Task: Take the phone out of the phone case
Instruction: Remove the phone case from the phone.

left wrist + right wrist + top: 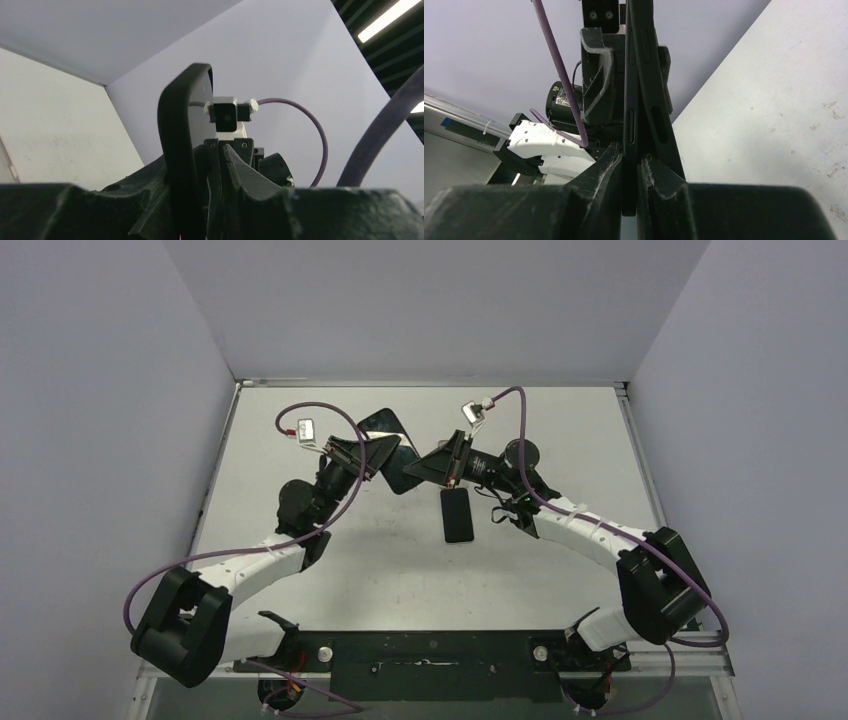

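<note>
The black phone (458,515) lies flat on the white table, just below my right gripper. The dark phone case (392,430) is held up in the air between both grippers. My left gripper (375,452) is opening around its left side. In the left wrist view the case's rounded edge (180,130) stands upright between my left gripper's (200,210) fingers. My right gripper (425,468) is shut on the case's right edge. In the right wrist view a thin black edge with side slots (630,75) sits pinched in my right gripper (630,170). The phone is hidden in both wrist views.
The white table (560,430) is walled by pale panels at the back and both sides. Purple cables (340,420) arc over both wrists. The arm bases and a black mounting bar (430,655) stand at the near edge.
</note>
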You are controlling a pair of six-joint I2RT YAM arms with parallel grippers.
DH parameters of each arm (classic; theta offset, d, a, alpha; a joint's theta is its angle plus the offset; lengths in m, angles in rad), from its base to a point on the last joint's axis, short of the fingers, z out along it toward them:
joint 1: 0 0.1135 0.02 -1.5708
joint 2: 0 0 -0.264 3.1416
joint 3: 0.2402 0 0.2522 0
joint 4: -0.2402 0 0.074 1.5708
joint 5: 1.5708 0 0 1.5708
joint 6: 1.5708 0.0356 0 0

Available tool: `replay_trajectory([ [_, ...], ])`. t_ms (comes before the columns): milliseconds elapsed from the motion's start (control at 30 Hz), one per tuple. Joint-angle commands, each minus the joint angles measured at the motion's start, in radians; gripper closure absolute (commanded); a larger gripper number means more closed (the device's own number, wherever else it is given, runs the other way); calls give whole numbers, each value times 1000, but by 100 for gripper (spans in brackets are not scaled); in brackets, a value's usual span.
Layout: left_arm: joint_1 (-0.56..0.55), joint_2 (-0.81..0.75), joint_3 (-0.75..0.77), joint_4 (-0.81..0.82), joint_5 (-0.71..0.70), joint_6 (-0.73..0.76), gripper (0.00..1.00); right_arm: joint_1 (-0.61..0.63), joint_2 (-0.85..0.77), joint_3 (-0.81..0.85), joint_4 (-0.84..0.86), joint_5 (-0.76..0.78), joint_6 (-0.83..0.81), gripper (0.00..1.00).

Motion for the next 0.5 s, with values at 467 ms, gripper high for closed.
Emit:
replay_trajectory([
  [467,81,-131,-105,65,161,18,50,8,-20,64,81,84,12,100],
])
